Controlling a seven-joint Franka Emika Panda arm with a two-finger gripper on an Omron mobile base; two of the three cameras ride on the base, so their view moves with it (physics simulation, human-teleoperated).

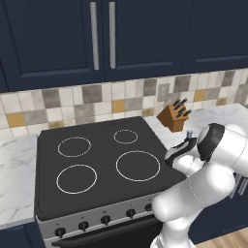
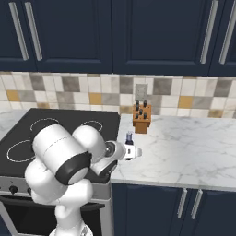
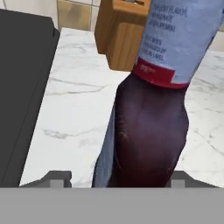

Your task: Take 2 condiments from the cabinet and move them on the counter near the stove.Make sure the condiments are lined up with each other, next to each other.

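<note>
The dark maroon condiment bottle [image 3: 151, 131] with its pale label stands upright just right of the stove [image 1: 97, 160], on the white marble counter [image 2: 184, 147]. Its blue-grey cap [image 2: 129, 136] pokes up above the hand. My gripper [image 3: 118, 177] is open around the bottle's lower body. The right fingertip sits at the bottle's edge, and a gap shows on the left side. The bottle's base is hidden. In the left base view the bottle [image 1: 189, 132] rises just behind my gripper [image 1: 183, 147]. The yellow bottle and the shelf are out of view.
A wooden knife block [image 2: 142, 117] stands against the tiled wall right behind the bottle. The black cooktop edge [image 3: 22, 87] lies close on the left. Marble counter stretches away to the right [image 2: 198, 138]. Navy door cabinets [image 1: 101, 34] hang overhead.
</note>
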